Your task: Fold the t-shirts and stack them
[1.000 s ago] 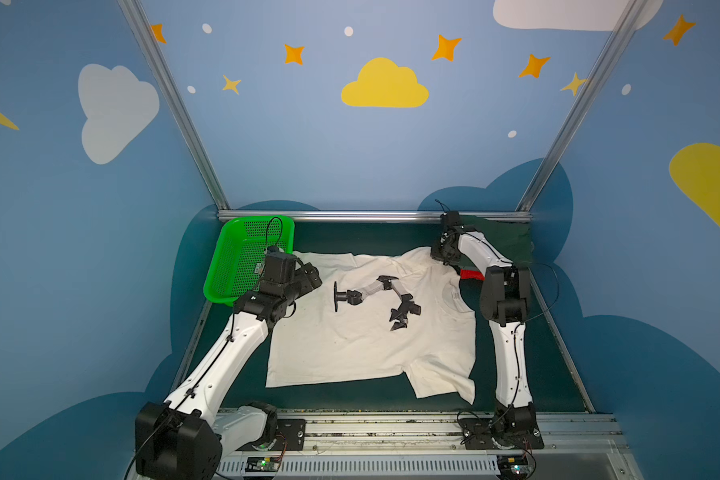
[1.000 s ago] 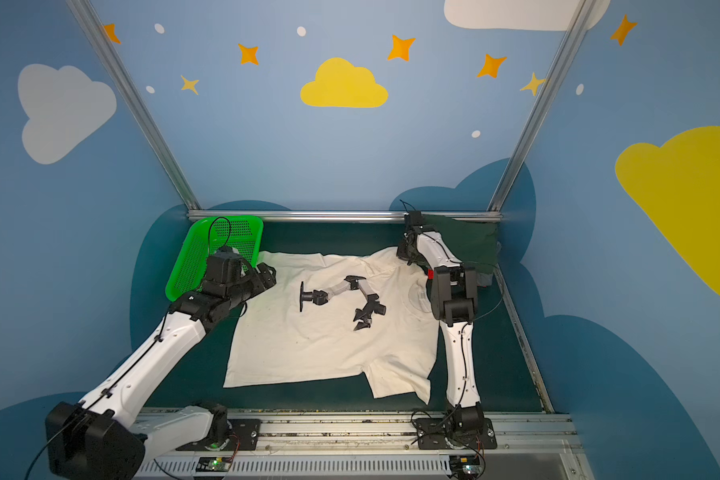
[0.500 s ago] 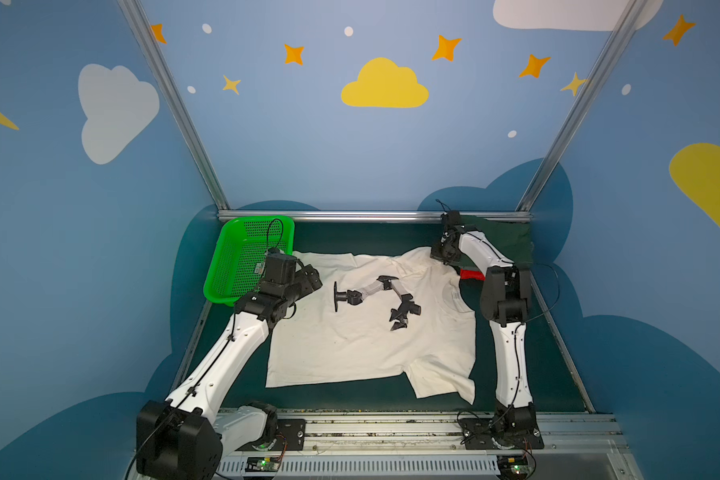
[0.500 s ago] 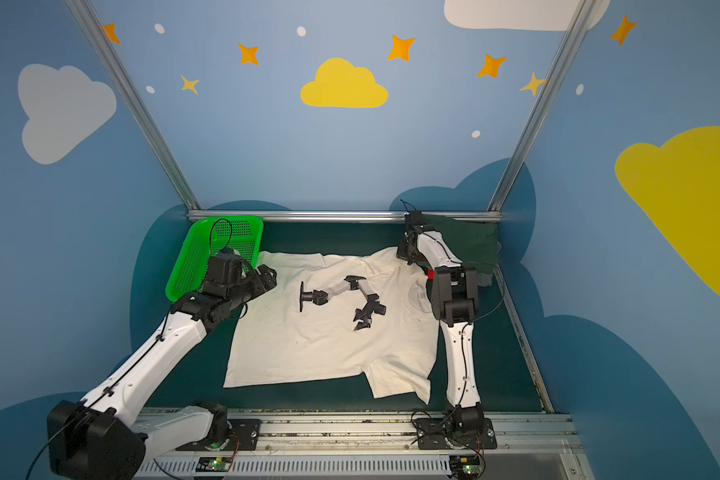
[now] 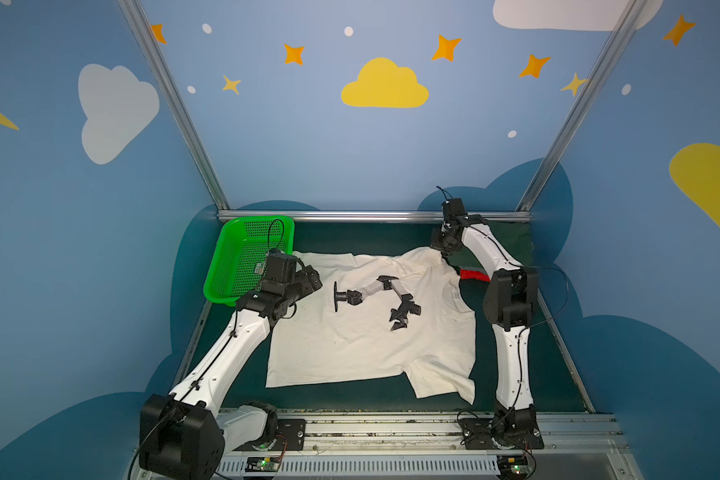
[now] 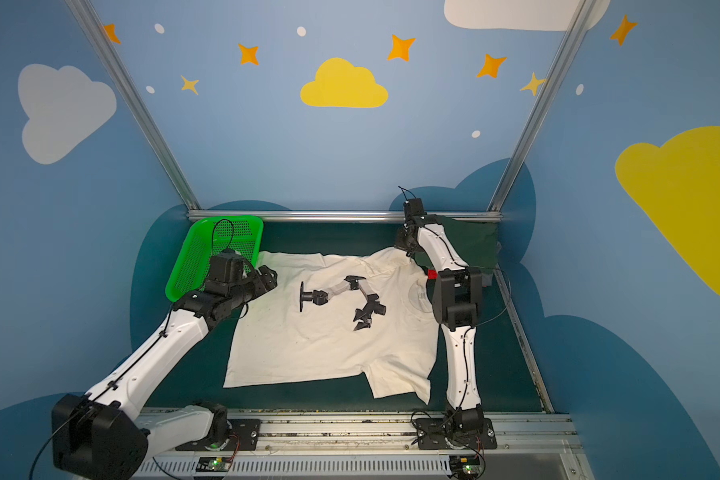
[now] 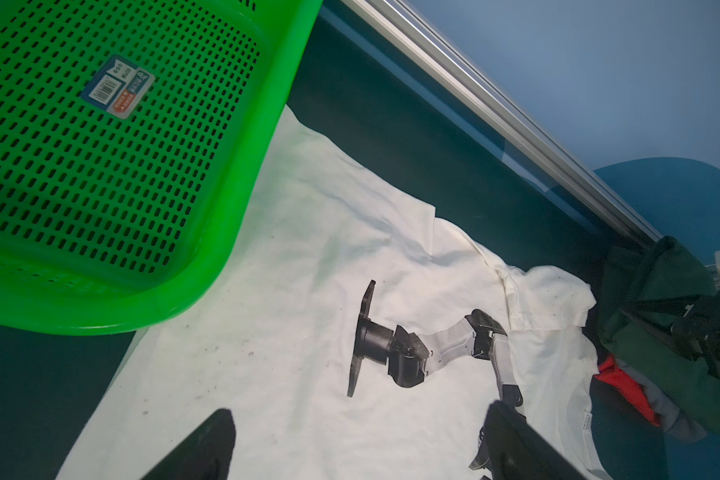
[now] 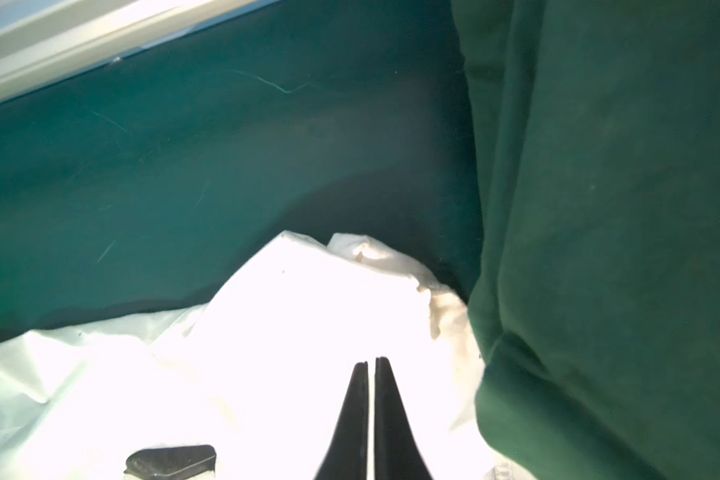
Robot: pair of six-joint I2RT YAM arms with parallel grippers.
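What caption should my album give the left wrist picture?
Open left pincer above the white t-shirt, beside the green basket.

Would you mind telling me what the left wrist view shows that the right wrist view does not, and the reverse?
Only the left wrist view: the green basket with its label, the robot-arm print on the cream tee, a red tee and a grey tee, and the left pincer, open.
Only the right wrist view: that the right pincer is shut, over a bunched corner of that tee; whether it pinches cloth is unclear.
Both: the cream tee, the dark green tee, the table and the metal rail.
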